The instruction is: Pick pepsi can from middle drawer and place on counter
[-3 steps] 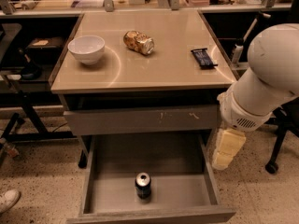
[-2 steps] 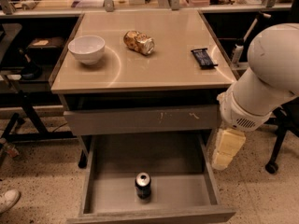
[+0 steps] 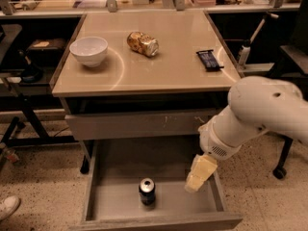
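Hand shifted over middle drawer | pepsi can left of it | grip unclear

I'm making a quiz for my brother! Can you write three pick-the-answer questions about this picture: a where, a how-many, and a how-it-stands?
1. Where is the pepsi can? A on the floor; B in the middle drawer; C on a chair.
2. How many things lie on the counter? A one; B three; C six.
3. The pepsi can is: A lying flat; B crushed; C upright.
Answers: 1 B, it sits on the drawer's grey bottom. 2 B, white bowl, gold-brown can, dark packet. 3 C, silver top faces up; the tool hangs over the drawer's right side, apart from it.
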`<action>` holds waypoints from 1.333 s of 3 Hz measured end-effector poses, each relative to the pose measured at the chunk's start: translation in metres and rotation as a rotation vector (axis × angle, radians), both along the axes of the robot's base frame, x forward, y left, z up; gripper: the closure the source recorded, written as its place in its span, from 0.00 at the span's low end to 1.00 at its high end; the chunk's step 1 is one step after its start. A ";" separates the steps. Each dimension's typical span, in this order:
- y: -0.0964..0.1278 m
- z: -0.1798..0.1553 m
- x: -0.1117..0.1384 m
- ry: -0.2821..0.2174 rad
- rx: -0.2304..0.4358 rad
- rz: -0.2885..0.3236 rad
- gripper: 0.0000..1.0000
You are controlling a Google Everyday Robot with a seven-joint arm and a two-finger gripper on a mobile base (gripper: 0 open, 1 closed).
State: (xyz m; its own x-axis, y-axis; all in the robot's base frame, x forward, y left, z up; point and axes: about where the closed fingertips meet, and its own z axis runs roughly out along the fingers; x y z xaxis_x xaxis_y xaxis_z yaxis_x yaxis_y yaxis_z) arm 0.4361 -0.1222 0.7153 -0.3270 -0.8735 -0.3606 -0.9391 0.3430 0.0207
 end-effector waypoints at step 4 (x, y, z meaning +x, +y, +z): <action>0.038 -0.070 -0.004 0.052 0.131 -0.037 0.00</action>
State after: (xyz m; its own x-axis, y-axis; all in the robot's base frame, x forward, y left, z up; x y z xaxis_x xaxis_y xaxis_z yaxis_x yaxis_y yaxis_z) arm 0.4324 -0.0846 0.6452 -0.3795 -0.8071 -0.4523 -0.9223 0.3690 0.1153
